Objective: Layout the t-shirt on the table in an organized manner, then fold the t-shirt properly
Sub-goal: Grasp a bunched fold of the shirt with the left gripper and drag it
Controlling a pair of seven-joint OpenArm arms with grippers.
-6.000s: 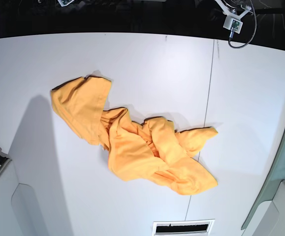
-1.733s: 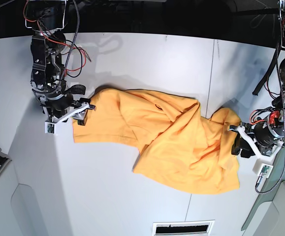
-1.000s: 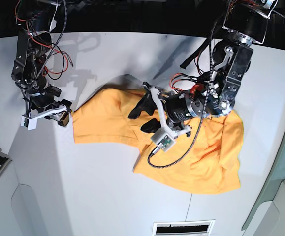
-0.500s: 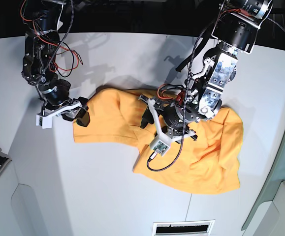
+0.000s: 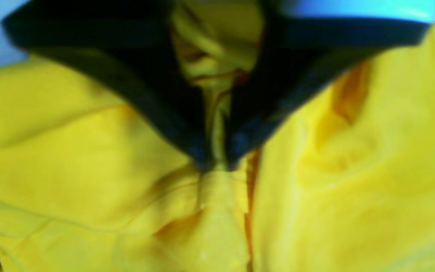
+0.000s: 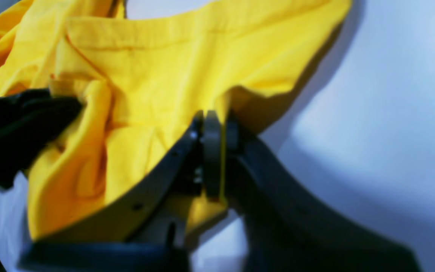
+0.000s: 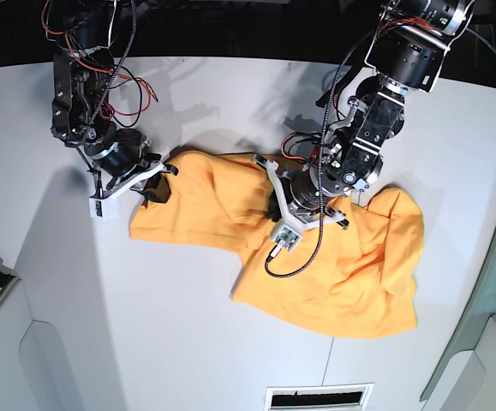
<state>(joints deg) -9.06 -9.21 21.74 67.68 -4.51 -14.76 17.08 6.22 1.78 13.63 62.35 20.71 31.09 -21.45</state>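
Orange-yellow cotton t-shirt [image 7: 316, 240] sprawls rumpled on the white tabletop [image 7: 188, 342], long axis nine to four o'clock. Right claw [image 7: 155, 190] pinches its nine-o'clock edge; left claw [image 7: 283, 204] pinches a mid-shirt fold.

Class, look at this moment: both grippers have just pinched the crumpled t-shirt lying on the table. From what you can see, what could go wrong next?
1. The left gripper pinches a bunched fold in the middle of the t-shirt; lifting may gather several layers and worsen the creases.
2. The right gripper grips only a thin edge, so the cloth could slip free when pulled.
3. The shirt lies unevenly across the table; pulling the two grips apart may twist it rather than flatten it.
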